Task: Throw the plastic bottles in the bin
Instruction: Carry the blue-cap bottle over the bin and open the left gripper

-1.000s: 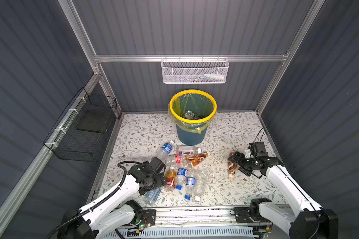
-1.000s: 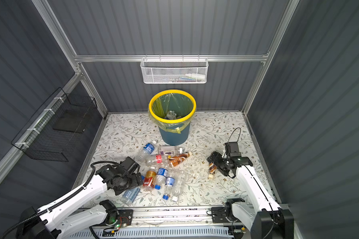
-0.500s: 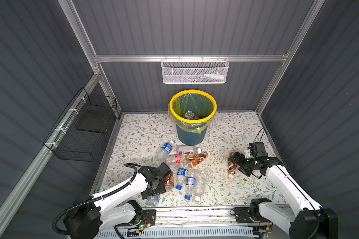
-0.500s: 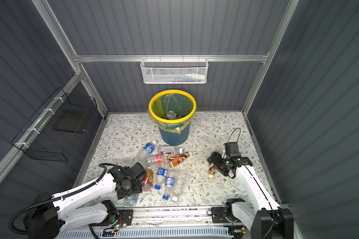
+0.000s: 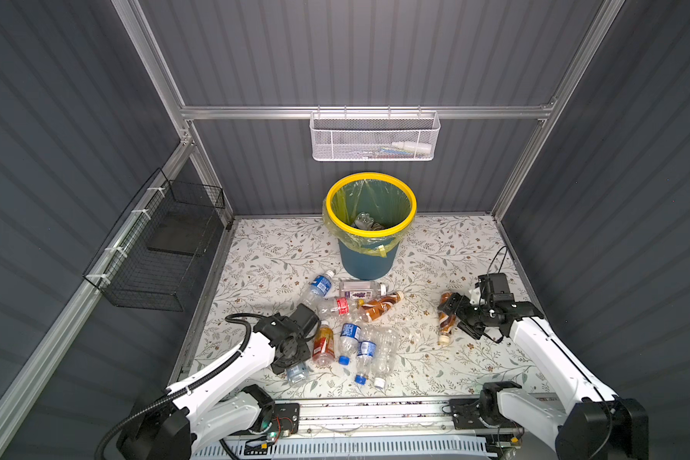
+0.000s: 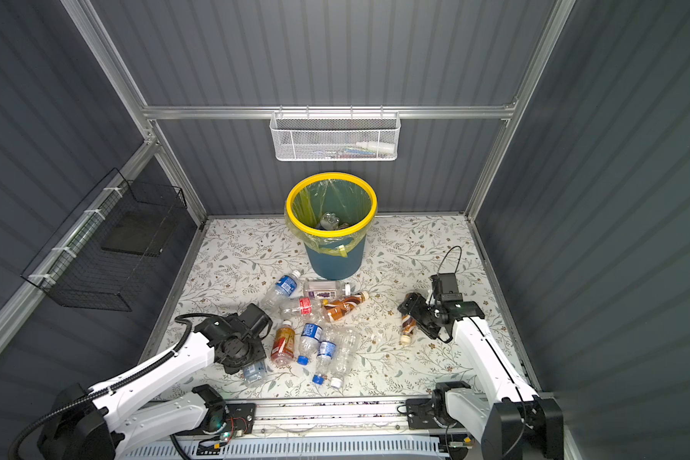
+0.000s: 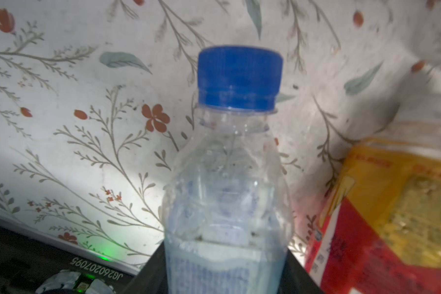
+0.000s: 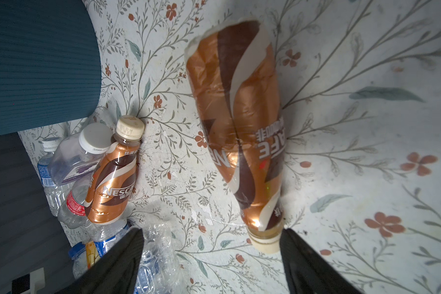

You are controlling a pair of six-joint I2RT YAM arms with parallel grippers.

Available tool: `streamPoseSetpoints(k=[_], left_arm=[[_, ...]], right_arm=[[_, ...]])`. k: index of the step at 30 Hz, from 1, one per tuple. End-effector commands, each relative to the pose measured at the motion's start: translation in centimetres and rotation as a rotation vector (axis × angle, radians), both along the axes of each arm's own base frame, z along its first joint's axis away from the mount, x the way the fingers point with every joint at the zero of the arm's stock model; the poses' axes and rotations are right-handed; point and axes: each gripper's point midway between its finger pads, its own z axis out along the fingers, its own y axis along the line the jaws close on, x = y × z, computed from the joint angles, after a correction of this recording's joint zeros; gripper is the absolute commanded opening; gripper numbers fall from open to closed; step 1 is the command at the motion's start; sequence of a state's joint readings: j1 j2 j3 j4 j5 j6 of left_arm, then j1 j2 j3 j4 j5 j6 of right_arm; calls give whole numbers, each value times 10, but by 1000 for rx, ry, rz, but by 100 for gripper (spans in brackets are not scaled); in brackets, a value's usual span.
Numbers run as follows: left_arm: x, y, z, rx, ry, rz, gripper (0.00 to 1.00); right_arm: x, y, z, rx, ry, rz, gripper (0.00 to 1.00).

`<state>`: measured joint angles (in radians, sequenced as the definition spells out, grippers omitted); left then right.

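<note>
On the flowered table [image 5: 435, 247], well short of the bin [image 5: 371, 259], the left arm [image 5: 232, 362] had its jaws clamped across a blue-capped bottle [image 7: 227, 178], while the right arm [image 5: 534, 342] set open jaws astride the cap end of a brown bottle [image 8: 239, 127] lying lengthwise ahead of them.

Stereo pair overhead, wrist cameras close in.
Both top views look steeply down from the front on the whole bench [image 5: 435, 247] and bin [image 5: 369, 263]; the left wrist camera sits close against a blue-capped bottle [image 7: 227, 191], the right wrist's looks down near a brown-labelled bottle [image 8: 239, 114].
</note>
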<state>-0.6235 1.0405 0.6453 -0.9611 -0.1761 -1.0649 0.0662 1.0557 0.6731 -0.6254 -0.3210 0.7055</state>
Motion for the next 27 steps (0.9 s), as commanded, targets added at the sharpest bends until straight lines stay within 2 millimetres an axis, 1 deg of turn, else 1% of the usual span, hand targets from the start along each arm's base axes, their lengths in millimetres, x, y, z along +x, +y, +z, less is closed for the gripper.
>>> streamPoseSetpoints(k=[1,4,7,10,12,13,14,15,16,17,18,19,20,22,24,25,26,27], left_arm=[[27,-19,37,-91,-93,-37,57],[63,-42,78,-167,-198,-67,58],[114,-70,128,-291,-328,-93,58],[178,-100,210,-399,-526,-143,59],[221,-124,281,-478,-685,-193,60],[237,-134,304,-505,-738,-216,61],[256,-145,334,-534,-807,-234,62],[275,-155,355,-559,-852,-250,63],[286,-161,374,-594,-887,-255,65],[303,-167,384,-624,-903,-258,73],[317,-167,389,-626,-909,-249,83],[324,-162,390,-616,-904,-234,92],[325,-154,396,-609,-905,-219,99],[315,-135,407,-580,-936,-201,100],[296,-105,408,-534,-976,-154,100],[290,-91,402,-506,-980,-132,100],[273,-74,402,-467,-990,-112,100],[262,-62,390,-421,-968,-99,100]], right_arm=[[-2,-1,0,-20,7,12,85],[-2,-2,2,-26,4,13,85],[-2,-3,7,-29,-8,12,85],[-1,-5,14,-37,-26,10,85],[1,-6,21,-38,-40,11,85],[1,-6,23,-38,-43,11,85],[1,-7,27,-40,-49,12,85],[2,-8,30,-40,-56,11,85],[1,-8,33,-41,-58,10,85],[1,-9,36,-43,-63,10,85],[0,-10,39,-43,-69,10,86],[-1,-12,42,-46,-73,7,87],[-2,-14,45,-48,-78,4,88],[-6,-17,49,-53,-87,-6,90],[-9,-21,51,-58,-100,-19,91],[-10,-22,51,-58,-102,-23,91],[-11,-24,49,-61,-99,-27,91],[-13,-25,46,-63,-91,-27,91]])
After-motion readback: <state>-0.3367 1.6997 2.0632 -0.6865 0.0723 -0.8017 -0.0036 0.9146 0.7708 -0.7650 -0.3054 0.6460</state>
